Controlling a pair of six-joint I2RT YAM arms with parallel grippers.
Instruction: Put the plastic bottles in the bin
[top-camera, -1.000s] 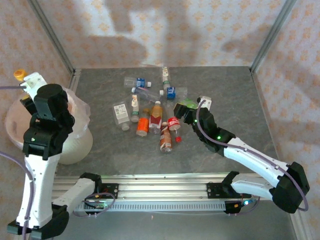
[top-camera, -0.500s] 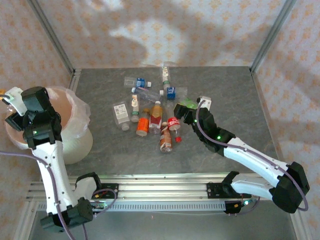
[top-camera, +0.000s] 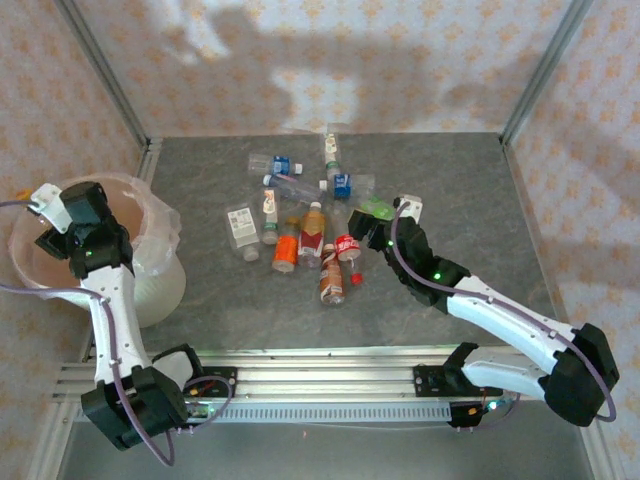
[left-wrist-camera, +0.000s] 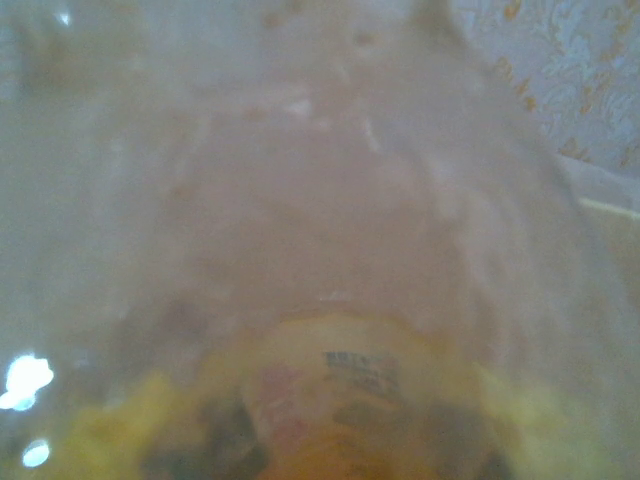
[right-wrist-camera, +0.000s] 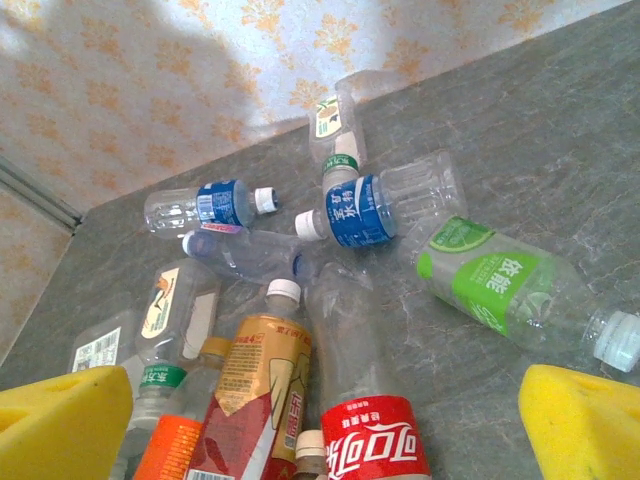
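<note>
Pinkish blur in the bin (top-camera: 160, 285) fills the left gripper's view as its fingers move apart; the right gripper (right-wrist-camera: 320, 425) gapes over bottles (right-wrist-camera: 360, 210).

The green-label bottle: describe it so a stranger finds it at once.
On the grey table, find the pile of plastic bottles. At its right edge lies the green-label bottle: clear, white-capped, alone in having a broad lime-green label.

Mottled grey table (top-camera: 470, 190). Cream wallpaper (top-camera: 400, 60) with orange motifs. White bin (top-camera: 165, 285), lined pale pink. Blue-labelled bottle (right-wrist-camera: 355, 210), green-labelled bottle (right-wrist-camera: 490, 280), red-labelled bottle (right-wrist-camera: 372, 445). Yellow right fingers (right-wrist-camera: 60, 420).
</note>
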